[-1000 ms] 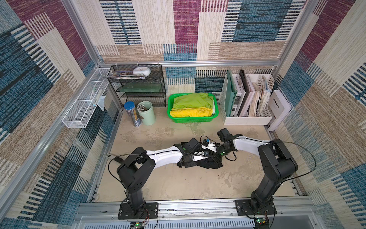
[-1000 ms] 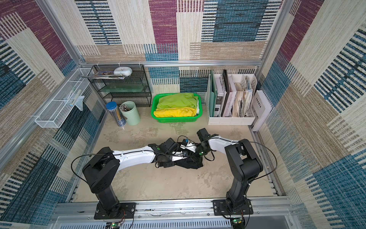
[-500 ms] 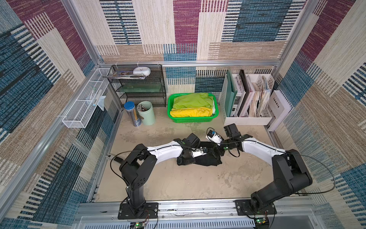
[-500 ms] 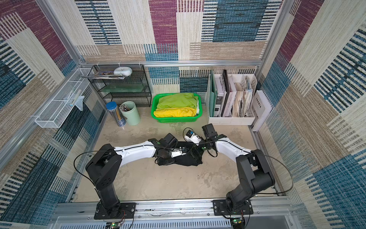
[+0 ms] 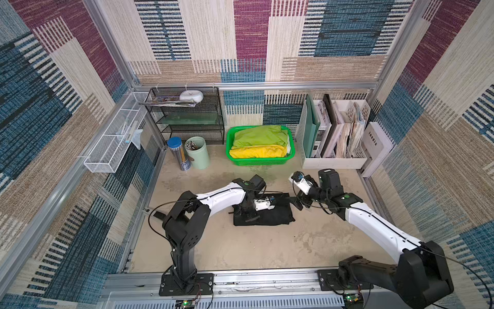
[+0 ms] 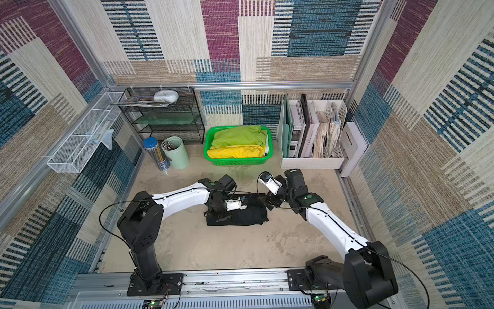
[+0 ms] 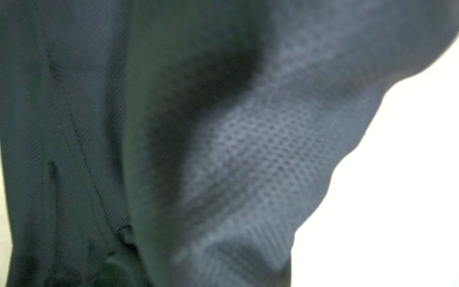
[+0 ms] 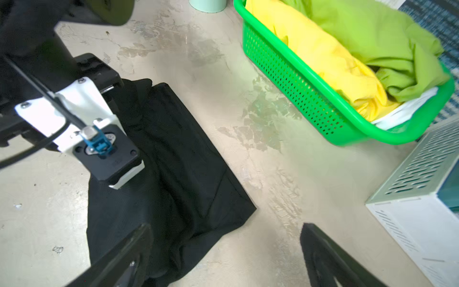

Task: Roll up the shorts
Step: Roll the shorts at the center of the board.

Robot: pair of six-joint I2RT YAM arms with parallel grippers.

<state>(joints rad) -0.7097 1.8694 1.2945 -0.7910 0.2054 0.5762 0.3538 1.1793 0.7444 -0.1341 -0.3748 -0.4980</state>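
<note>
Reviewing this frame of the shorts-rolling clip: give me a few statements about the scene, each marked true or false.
1. The right gripper is open and holds nothing. True.
2. The shorts lie inside the green basket. False: they lie on the table, in front of the basket.
3. In the basket, a lime-green cloth lies on top of a yellow cloth. True.
4. The left gripper hangs over the mint cup. False: it is down at the shorts, at the end farther from the right gripper.
</note>
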